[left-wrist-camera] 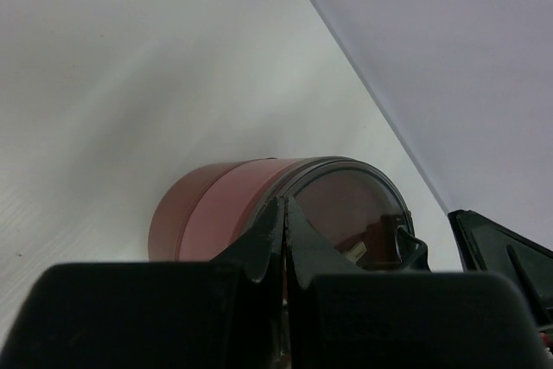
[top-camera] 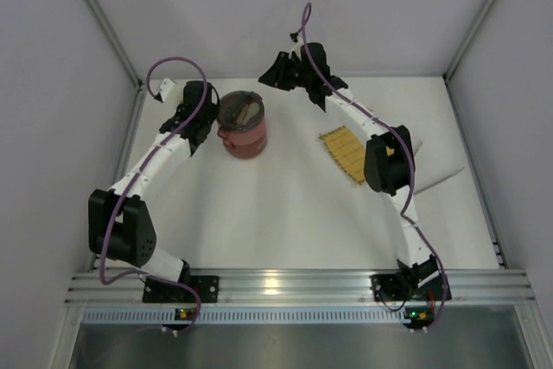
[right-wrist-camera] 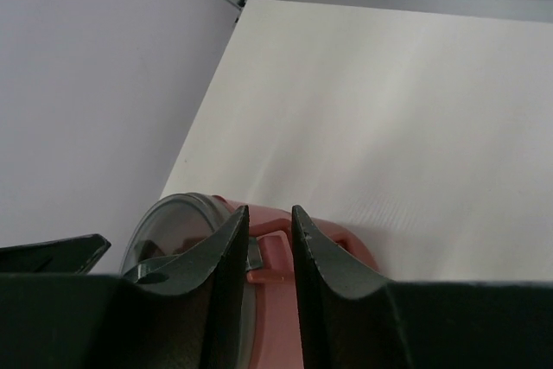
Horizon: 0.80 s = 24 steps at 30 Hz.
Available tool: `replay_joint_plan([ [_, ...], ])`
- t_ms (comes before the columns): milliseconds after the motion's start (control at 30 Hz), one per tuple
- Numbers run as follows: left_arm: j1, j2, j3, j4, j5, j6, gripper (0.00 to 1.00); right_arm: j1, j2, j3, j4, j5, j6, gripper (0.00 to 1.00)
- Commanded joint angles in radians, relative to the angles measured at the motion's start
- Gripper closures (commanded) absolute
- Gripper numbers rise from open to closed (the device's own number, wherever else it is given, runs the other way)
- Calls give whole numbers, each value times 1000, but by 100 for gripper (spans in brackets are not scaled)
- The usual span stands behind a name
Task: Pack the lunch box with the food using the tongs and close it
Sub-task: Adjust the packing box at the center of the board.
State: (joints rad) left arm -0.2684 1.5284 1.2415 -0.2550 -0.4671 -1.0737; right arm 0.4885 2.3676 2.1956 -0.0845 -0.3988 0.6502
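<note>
The dark-red lunch box (top-camera: 243, 127) stands stacked at the back left of the table, with its lid (top-camera: 239, 110) on top. My left gripper (top-camera: 200, 117) sits just left of it, shut with nothing between its fingers; its wrist view has the box (left-wrist-camera: 212, 209) right behind the closed tips (left-wrist-camera: 288, 206). My right gripper (top-camera: 278, 73) hovers behind and to the right of the box, open by a narrow gap (right-wrist-camera: 270, 218) through which a side handle (right-wrist-camera: 275, 252) shows. A faint thin grey wedge (top-camera: 441, 177), apparently the tongs, lies right of the right arm. The food is out of view.
A square yellow woven mat (top-camera: 346, 151) lies right of the lunch box, partly under the right arm. The enclosure walls meet the table close behind both grippers. The aluminium rail (top-camera: 294, 287) with the arm bases runs along the near edge.
</note>
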Motion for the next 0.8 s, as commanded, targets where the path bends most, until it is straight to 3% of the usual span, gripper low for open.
replay_joint_plan([
  [0,-3,-50,3,33,11,29,99,-2,7,52,74,-29,15,74],
  [267,-5,-28,7,40,100,43,99,-1,7,35,132,-52,17,73],
  [767,-45,1,-8,23,120,66,100,1,125,62,239,-152,114,73],
])
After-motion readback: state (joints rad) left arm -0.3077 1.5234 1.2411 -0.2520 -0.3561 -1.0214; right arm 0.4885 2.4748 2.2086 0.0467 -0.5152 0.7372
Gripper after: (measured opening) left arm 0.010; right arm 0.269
